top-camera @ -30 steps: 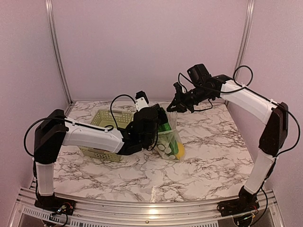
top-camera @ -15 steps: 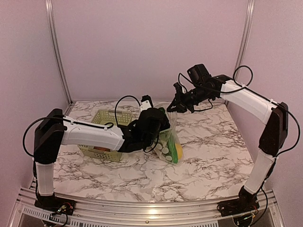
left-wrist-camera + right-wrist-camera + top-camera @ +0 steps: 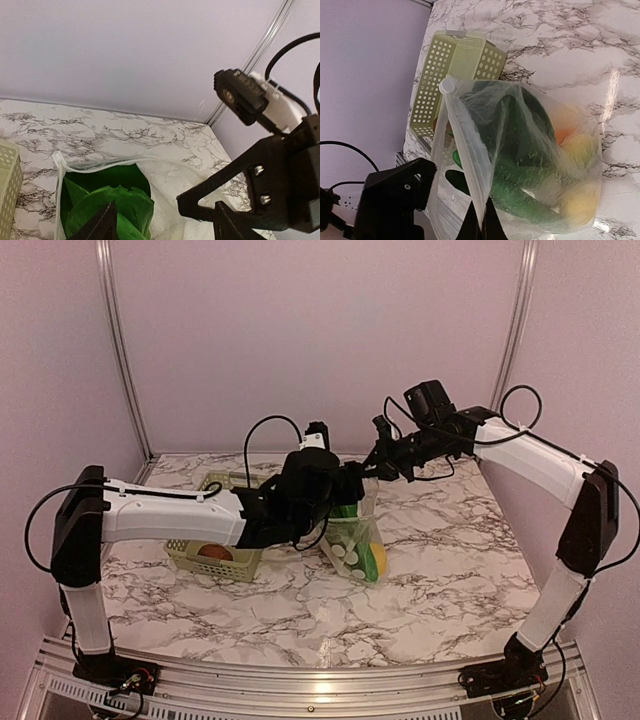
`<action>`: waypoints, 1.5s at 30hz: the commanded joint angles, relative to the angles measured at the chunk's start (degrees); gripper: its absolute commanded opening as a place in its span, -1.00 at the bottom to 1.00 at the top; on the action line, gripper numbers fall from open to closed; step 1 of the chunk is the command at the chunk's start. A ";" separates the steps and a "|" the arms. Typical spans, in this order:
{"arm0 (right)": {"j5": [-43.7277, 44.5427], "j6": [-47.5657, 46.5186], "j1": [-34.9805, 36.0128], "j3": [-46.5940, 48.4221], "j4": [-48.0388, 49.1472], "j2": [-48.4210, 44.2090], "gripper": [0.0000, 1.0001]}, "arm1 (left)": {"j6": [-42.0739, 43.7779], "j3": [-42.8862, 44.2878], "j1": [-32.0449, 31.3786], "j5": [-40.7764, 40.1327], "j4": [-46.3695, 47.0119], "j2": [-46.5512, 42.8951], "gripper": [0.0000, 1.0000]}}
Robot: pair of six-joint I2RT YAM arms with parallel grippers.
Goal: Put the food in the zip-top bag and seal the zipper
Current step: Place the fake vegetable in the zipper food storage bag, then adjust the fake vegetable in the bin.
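The zip-top bag (image 3: 358, 540) stands upright on the marble, hanging from my right gripper (image 3: 378, 468). In the right wrist view that gripper (image 3: 482, 222) is shut on the zipper (image 3: 465, 145) at one end of the mouth. Inside the bag (image 3: 535, 165) lie a long green piece (image 3: 520, 197), a lemon (image 3: 580, 200) and an orange piece (image 3: 565, 132). My left gripper (image 3: 352, 483) hovers over the mouth. In its own view it (image 3: 165, 227) stands open, with bok choy (image 3: 107, 202) in the bag just below. A reddish-brown round one (image 3: 213, 552) lies in the basket.
The pale green lattice basket (image 3: 215, 540) sits left of the bag, under my left forearm; it also shows behind the bag in the right wrist view (image 3: 455, 70). The back wall stands well behind both grippers.
My left gripper has opened. The right gripper barely moved, still holding the bag's edge.
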 commanded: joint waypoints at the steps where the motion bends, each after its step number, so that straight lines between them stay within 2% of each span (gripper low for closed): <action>1: -0.77 0.85 -0.30 -1.38 3.01 -2.23 -1.00 | 8.18 5.00 1.13 1.54 0.85 -7.84 0.39; 6: -1.11 0.48 -0.24 -1.05 3.74 -2.37 -1.00 | 11.39 5.04 3.15 2.34 -1.04 -13.81 0.48; 10: -1.61 0.24 -0.09 -1.36 4.51 -2.57 -1.00 | 10.02 3.47 6.21 0.54 -9.14 -19.32 0.46; 16: -1.93 0.33 0.06 -3.41 6.19 -3.54 -1.00 | 1.77 -6.03 14.46 2.37 -26.17 -29.10 0.44; 21: -1.92 1.19 0.17 -6.56 8.50 -4.52 -1.00 | 0.12 -16.08 18.43 2.87 -32.08 -39.29 0.44; 25: -1.87 1.58 0.45 -8.03 9.39 -5.14 -1.00 | -0.17 -20.72 19.75 3.96 -37.73 -43.29 0.45; 29: -1.59 1.37 0.51 -8.75 9.50 -5.89 -1.00 | -0.95 -23.69 21.52 8.32 -42.64 -43.38 0.46; 34: -1.74 1.13 0.56 -9.70 9.84 -6.22 -1.00 | -2.14 -24.20 23.80 16.24 -47.42 -39.21 0.40; 39: -2.13 1.22 0.55 -9.45 10.40 -5.81 -1.00 | -3.08 -21.25 25.97 23.63 -53.75 -31.65 0.37; 45: -2.37 1.09 0.56 -8.95 10.33 -5.50 -1.00 | -3.32 -18.38 27.42 28.03 -57.34 -24.61 0.38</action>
